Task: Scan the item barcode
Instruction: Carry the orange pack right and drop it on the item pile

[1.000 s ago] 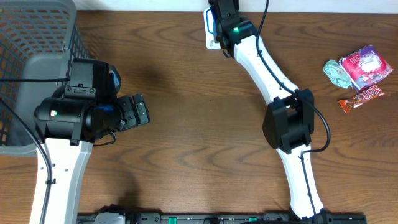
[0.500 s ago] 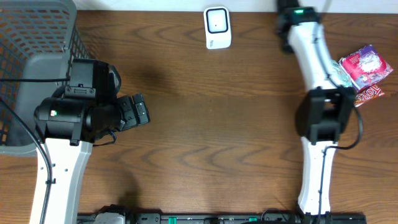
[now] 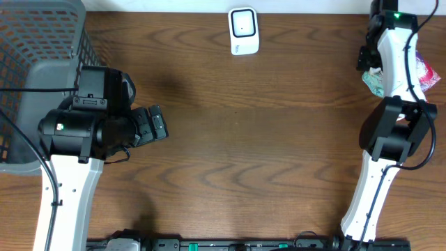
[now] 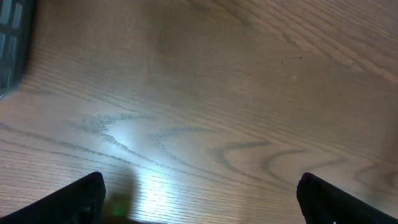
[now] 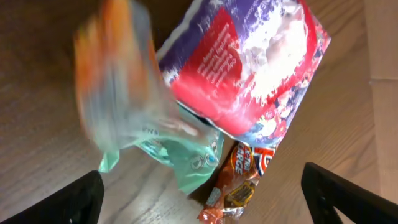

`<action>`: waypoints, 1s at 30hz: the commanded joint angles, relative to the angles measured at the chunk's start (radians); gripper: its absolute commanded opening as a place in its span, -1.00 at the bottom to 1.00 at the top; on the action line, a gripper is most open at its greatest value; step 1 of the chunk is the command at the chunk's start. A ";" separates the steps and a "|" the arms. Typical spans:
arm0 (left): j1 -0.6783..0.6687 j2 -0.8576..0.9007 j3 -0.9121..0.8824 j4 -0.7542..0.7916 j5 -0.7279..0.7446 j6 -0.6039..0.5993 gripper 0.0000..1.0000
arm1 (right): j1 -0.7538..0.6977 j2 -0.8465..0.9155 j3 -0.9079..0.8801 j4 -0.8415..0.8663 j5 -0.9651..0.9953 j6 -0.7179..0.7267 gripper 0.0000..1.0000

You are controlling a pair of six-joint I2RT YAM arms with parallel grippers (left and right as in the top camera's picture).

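Note:
The white barcode scanner (image 3: 244, 31) lies at the table's far edge, mid-table. My right gripper (image 3: 368, 59) (image 5: 205, 202) hovers open over a pile of snack items at the far right, with nothing between its fingers. In the right wrist view a blurred, orange-topped packet (image 5: 118, 81) shows loose above the pile. Below it lie a purple-and-red bag (image 5: 249, 68), a green packet (image 5: 186, 155) and an orange bar (image 5: 242, 180). My left gripper (image 3: 157, 125) (image 4: 199, 199) stands open and empty over bare wood at the left.
A grey mesh basket (image 3: 42, 35) fills the far left corner, beside my left arm. The right arm hides part of the snack pile (image 3: 425, 73) in the overhead view.
My right arm has swung from the scanner across to the snack pile at the far right, and its jaws have opened. The left arm has not moved.

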 commanded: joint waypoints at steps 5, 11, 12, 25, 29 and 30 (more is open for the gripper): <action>0.004 0.000 0.000 -0.003 0.002 0.018 0.96 | 0.000 -0.196 -0.003 -0.045 -0.052 0.174 0.99; 0.004 0.000 0.000 -0.003 0.002 0.018 0.96 | 0.001 -0.383 -0.004 -0.103 -0.263 0.204 0.99; 0.004 0.000 0.000 -0.003 0.002 0.018 0.96 | 0.002 -0.412 -0.004 -0.122 -0.303 0.206 0.99; 0.004 0.000 0.000 -0.003 0.002 0.018 0.96 | 0.067 -0.676 -0.004 -0.390 -0.490 0.168 0.99; 0.004 0.000 0.000 -0.003 0.002 0.018 0.96 | 0.115 -0.719 -0.017 -0.430 -0.494 0.130 0.99; 0.004 0.000 0.000 -0.003 0.002 0.018 0.95 | 0.129 -0.736 -0.033 -0.430 -0.494 0.131 0.99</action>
